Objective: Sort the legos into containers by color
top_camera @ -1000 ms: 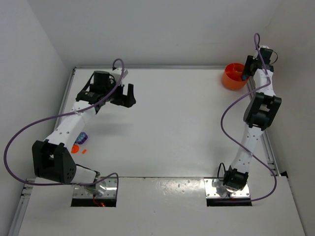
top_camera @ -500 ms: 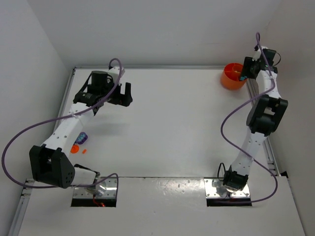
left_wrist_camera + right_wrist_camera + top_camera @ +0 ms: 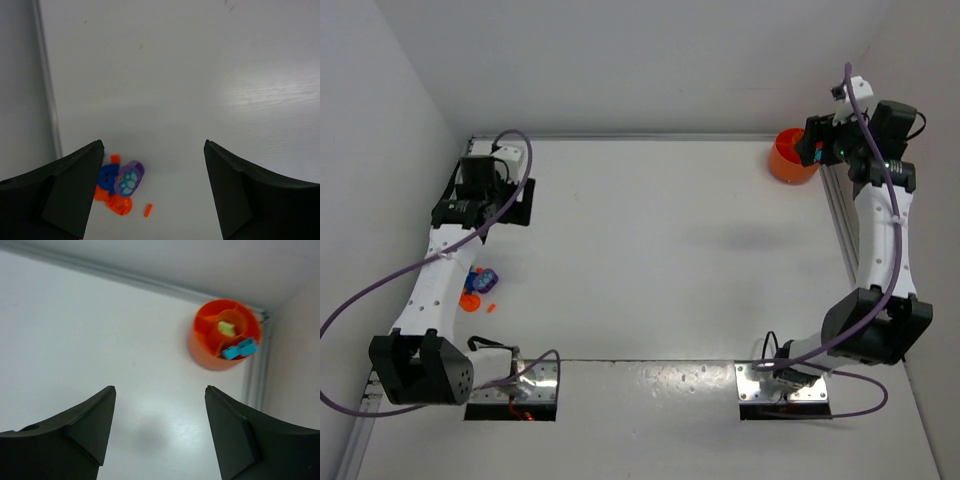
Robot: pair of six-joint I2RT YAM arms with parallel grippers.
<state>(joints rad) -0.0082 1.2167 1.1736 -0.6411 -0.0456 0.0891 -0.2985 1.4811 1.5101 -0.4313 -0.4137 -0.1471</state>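
- The left gripper (image 3: 153,150) is at the upper left of the top view, above the table (image 3: 650,250). Its jaws stand wide apart and nothing is between them.
- A small pile of bricks (image 3: 478,285) lies at the left edge of the table in the top view, beside the left arm. In the left wrist view it is at the lower left, close to the left finger.
- In this pile a purple piece (image 3: 129,179) with a cyan face leans on a blue piece (image 3: 106,175). Orange bricks (image 3: 116,203) are just below them, and one small orange brick (image 3: 148,210) lies a little apart.
- The orange tub (image 3: 200,347) stands in the far right corner of the table, at the upper right of the right wrist view.
- One compartment holds a yellow brick (image 3: 226,328) and another holds cyan bricks (image 3: 240,349).
- The right gripper (image 3: 159,390) is in the air near the tub, released, holding nothing.
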